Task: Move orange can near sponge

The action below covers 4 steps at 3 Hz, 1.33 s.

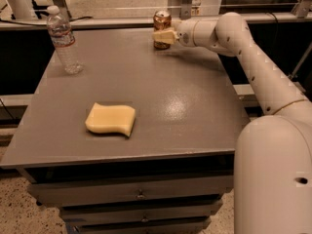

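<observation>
The orange can (162, 19) stands upright at the far edge of the grey table (195, 111), a little right of the middle. My gripper (164, 35) reaches in from the right and sits right at the can, overlapping its lower front. The arm (229, 30) stretches back to the right. The pale yellow sponge (111, 119) lies flat on the near left part of the table, far from the can and the gripper.
A clear plastic water bottle (63, 40) stands upright at the far left of the table. Metal rails and posts (187, 4) run behind the far edge. Drawers (141, 194) sit under the table front. My white upper arm fills the lower right.
</observation>
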Available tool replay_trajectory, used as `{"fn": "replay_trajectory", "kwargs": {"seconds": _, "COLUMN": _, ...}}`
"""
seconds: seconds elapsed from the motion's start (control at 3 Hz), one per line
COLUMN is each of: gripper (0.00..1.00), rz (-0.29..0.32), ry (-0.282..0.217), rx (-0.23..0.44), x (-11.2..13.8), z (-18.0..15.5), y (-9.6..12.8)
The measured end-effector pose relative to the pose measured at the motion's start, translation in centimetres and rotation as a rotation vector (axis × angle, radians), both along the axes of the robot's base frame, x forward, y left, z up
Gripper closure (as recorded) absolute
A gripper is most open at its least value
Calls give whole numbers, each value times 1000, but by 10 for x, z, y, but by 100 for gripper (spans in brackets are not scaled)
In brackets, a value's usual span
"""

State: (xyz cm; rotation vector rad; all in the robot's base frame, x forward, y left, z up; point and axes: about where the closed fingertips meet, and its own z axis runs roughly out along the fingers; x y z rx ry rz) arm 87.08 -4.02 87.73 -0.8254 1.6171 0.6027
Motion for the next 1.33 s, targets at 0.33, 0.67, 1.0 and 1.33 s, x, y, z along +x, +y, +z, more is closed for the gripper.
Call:
{"fn": "replay_trajectory", "kwargs": {"seconds": 0.33, "gripper": 64, "rz": 0, "ry": 24, "rx": 27, "x": -17, "z": 4, "y": 3}}
{"fn": "replay_trajectory", "kwargs": {"seconds": 0.67, "gripper": 87, "rz": 9, "ry": 42, "rx": 65, "x": -42, "z": 8, "y": 8}}
{"fn": "replay_trajectory", "kwargs": {"seconds": 1.0, "gripper": 100, "rz": 28, "ry": 52, "rx": 108, "x": -79, "z": 17, "y": 12}}
{"fn": "replay_trajectory", "kwargs": {"seconds": 1.33, "gripper": 100, "rz": 46, "ry": 69, "rx": 132, "x": -129, "z": 28, "y": 9}}
